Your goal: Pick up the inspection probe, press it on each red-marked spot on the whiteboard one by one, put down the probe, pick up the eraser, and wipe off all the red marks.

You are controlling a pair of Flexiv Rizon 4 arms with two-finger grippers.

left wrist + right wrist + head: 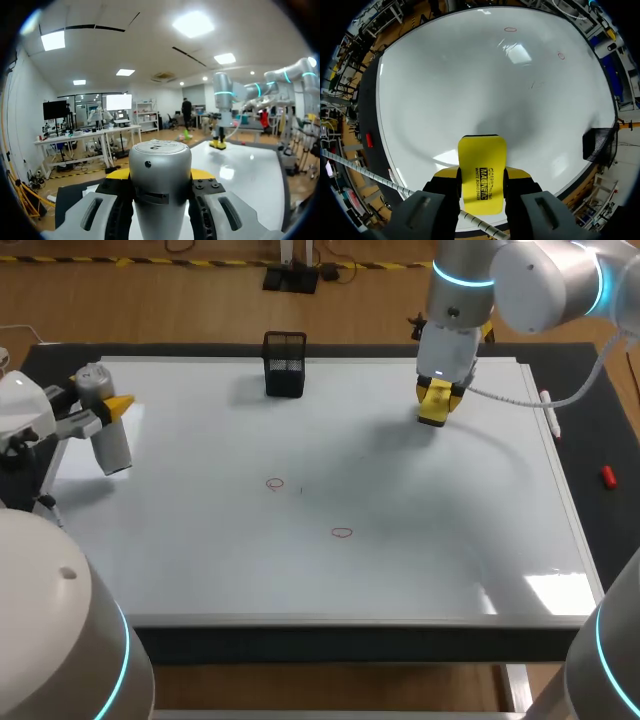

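Right, nearest us on the whiteboard [430, 560] sits one red mark [341, 532], with a second red mark [275, 483] just beyond it toward the left, and neither is wiped. Out at the board's left edge, the left gripper [112, 408] has its fingers clenched round the inspection probe [108, 435], a silver cylinder well apart from both marks. Whether its lower end touches the board, I cannot tell. Farther back on the right, the right gripper [437, 400] is grasping the yellow eraser [481, 170] between its fingers, hovering over the board toward its far edge. Beyond that, a black mesh holder [285, 364] stands at the far rim. The danger as I read it is that both tools are in hand at once. If the eraser sweeps in before the probe has pressed each mark, the targets are gone. Both marks lie mid-board, so two arms converging there could clash — and an eraser brought down tilted would smear rather than clean.
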